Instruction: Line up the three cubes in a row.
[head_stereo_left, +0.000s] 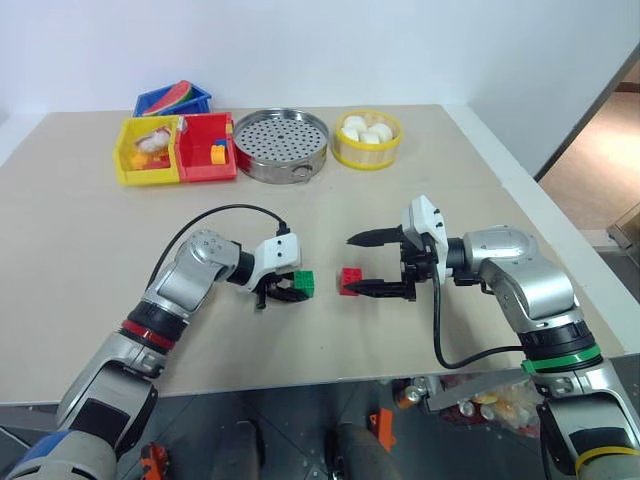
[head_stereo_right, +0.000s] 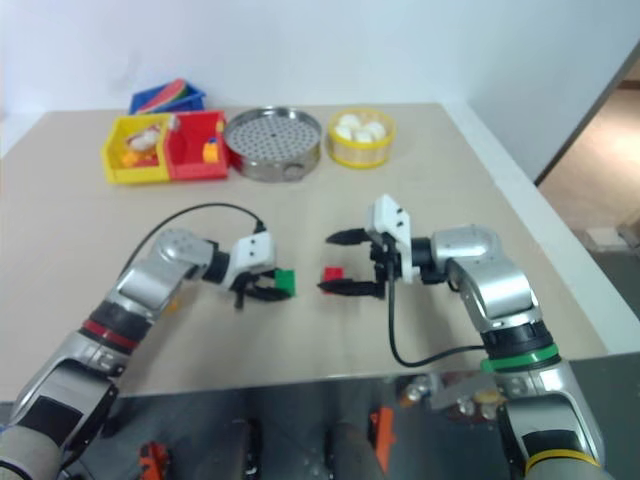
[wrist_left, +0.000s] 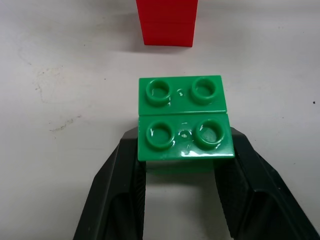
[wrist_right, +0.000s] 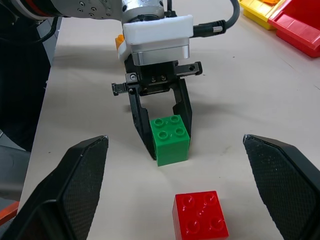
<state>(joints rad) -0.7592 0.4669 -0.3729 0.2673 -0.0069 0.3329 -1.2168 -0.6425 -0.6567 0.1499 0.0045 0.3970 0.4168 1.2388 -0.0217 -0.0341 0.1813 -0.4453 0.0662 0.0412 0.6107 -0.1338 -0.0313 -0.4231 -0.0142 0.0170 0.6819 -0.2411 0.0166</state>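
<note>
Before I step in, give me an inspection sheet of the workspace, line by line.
Surface: beige table, bare at the centre.
Job's things: green cube and red cube side by side with a gap between them; an orange bit behind the left wrist, cannot tell if it is the third cube.
Clutter: yellow bin, red bin, blue bin, perforated steel tray, yellow basket of white balls, all along the far edge.
Grippers: left tool at the green cube; right tool wide open, the red cube by its tips.
Cables: black cable looping off the left wrist, another off the right.
Surroundings: white wall.
</note>
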